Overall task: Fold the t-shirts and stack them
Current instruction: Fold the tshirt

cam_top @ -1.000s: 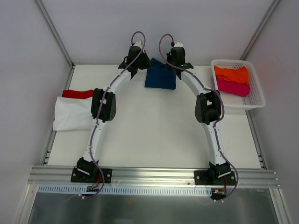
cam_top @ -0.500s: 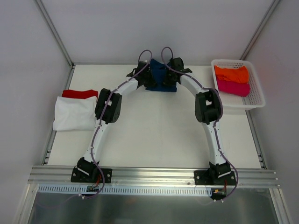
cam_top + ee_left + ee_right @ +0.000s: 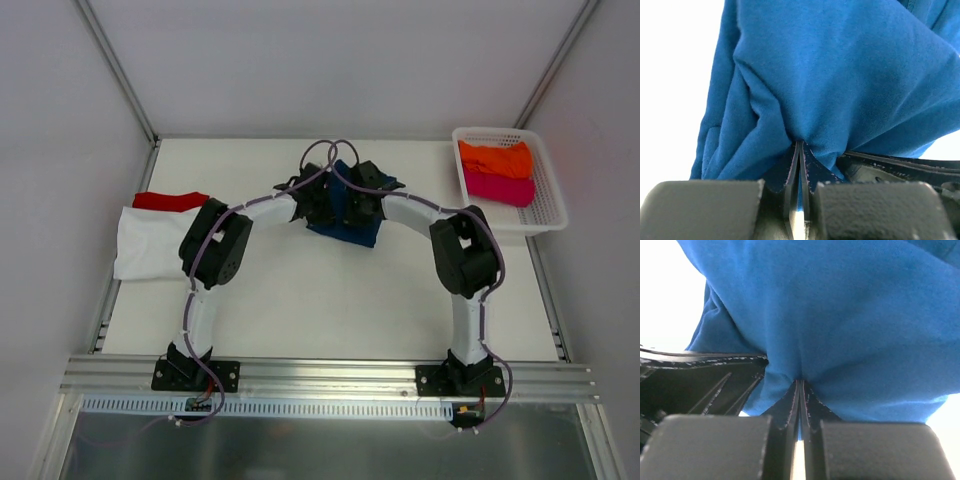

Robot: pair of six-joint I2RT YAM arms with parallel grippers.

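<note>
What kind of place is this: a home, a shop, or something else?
Most likely a robot lab test cell, not a home: a left arm and a right arm bolted to an aluminium rail, a white table walled by plain white panels, and a basket of t-shirts.

The left arm (image 3: pixel 213 250) is rising from its base and bending at the elbow toward the navy t-shirt (image 3: pixel 352 230), with the left gripper (image 3: pixel 312 203) sitting at the shirt's left side. The right arm (image 3: pixel 466 256) is mirroring it, and the right gripper (image 3: pixel 364 195) is sitting at the shirt's right side, near the other. Both grippers are pinching folds of the shirt, jaws pressed tight together on the cloth.
</note>
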